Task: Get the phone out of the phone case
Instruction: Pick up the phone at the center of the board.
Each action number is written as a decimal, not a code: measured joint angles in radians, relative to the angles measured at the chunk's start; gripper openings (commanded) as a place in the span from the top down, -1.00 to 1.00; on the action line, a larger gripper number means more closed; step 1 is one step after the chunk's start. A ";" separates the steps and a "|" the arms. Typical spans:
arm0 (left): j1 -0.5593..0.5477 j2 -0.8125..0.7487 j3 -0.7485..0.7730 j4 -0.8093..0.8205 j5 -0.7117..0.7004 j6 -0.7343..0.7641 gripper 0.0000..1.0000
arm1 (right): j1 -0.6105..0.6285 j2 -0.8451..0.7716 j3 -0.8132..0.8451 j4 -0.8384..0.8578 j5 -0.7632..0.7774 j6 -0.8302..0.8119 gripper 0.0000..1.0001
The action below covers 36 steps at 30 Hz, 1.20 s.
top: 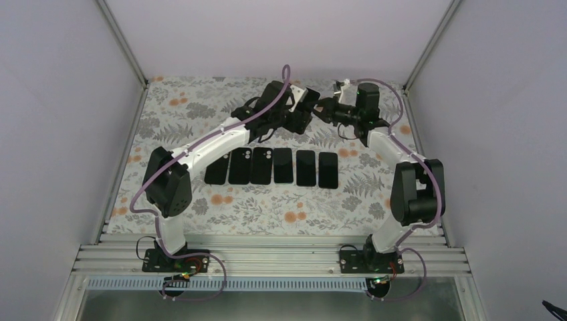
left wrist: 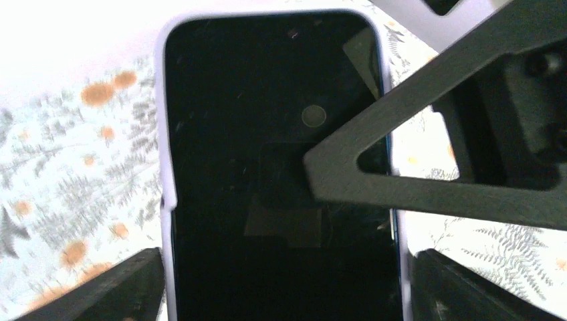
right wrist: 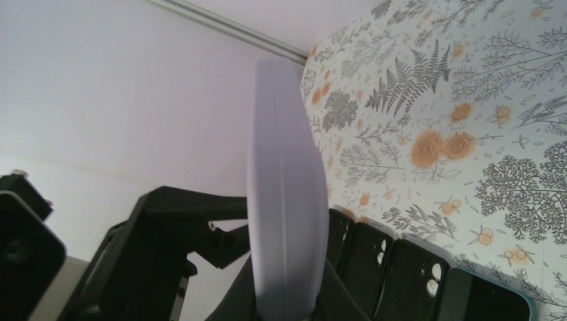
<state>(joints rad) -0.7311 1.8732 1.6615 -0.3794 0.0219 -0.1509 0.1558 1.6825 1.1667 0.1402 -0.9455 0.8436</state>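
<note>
The phone (left wrist: 267, 120), black screen up, sits in a lavender phone case (left wrist: 162, 134) held above the far part of the table (top: 306, 100). My left gripper (left wrist: 284, 287) spans the case's width, one finger against each long side. My right gripper (right wrist: 287, 309) is shut on the case's edge, which the right wrist view shows edge-on as a lavender slab (right wrist: 284, 200). One right finger (left wrist: 414, 180) lies across the screen from the right. In the top view the two grippers meet at the case, left gripper (top: 294, 112), right gripper (top: 325, 107).
A row of several black phones and cases (top: 274, 167) lies side by side at mid-table, also seen below the held case (right wrist: 394, 267). The floral table cover (top: 200, 107) ends at white walls on three sides.
</note>
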 measured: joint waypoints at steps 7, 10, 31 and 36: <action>0.002 -0.007 0.079 -0.038 0.054 0.043 -1.00 | -0.006 -0.051 0.000 -0.009 -0.005 -0.014 0.92; 0.008 -0.038 0.066 -0.050 0.118 0.074 -1.00 | -0.010 -0.082 0.000 -0.009 -0.013 -0.026 0.93; 0.259 -0.436 -0.077 -0.142 0.903 0.315 -1.00 | -0.053 -0.409 -0.034 0.090 -0.242 -0.137 0.93; 0.265 -0.533 -0.172 -0.150 0.977 0.365 -1.00 | -0.053 -0.470 -0.085 0.206 -0.307 -0.080 0.93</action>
<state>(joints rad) -0.4664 1.3399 1.4895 -0.5289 0.9985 0.2138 0.1032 1.2129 1.0821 0.3462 -1.2522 0.7631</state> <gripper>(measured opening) 0.999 0.085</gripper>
